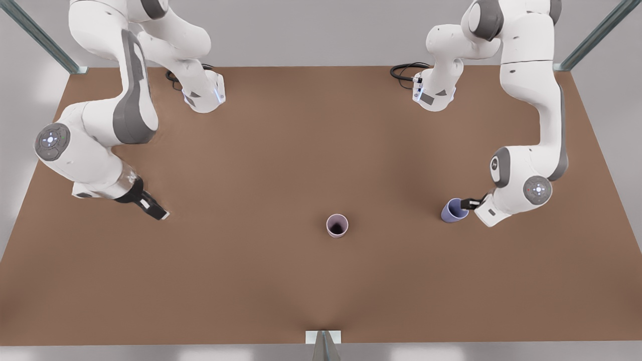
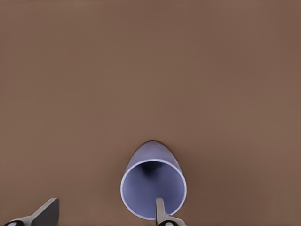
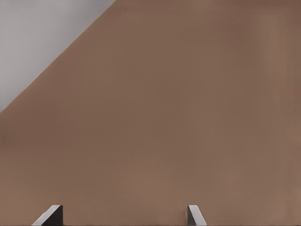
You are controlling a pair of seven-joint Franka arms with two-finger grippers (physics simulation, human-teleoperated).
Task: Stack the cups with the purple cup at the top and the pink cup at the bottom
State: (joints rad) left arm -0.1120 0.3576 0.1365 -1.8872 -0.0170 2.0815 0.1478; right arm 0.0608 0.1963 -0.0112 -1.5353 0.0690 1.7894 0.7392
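The pink cup [image 1: 337, 225] stands upright on the brown table [image 1: 301, 150], near the middle toward the front edge, with no gripper near it. The purple cup [image 1: 454, 210] [image 2: 153, 187] sits at the front view's right. My left gripper [image 1: 470, 203] [image 2: 103, 216] is at that cup and open. One of its fingers [image 2: 160, 212] is inside the rim; the other is well outside the cup wall. My right gripper [image 1: 156, 211] [image 3: 122, 219] waits open and low over bare table at the front view's left, holding nothing.
Both arm bases [image 1: 204, 95] [image 1: 432, 95] stand at the table's back edge with black cables beside them. Metal frame posts rise at the back corners. A small bracket [image 1: 323, 337] sits at the middle of the front edge.
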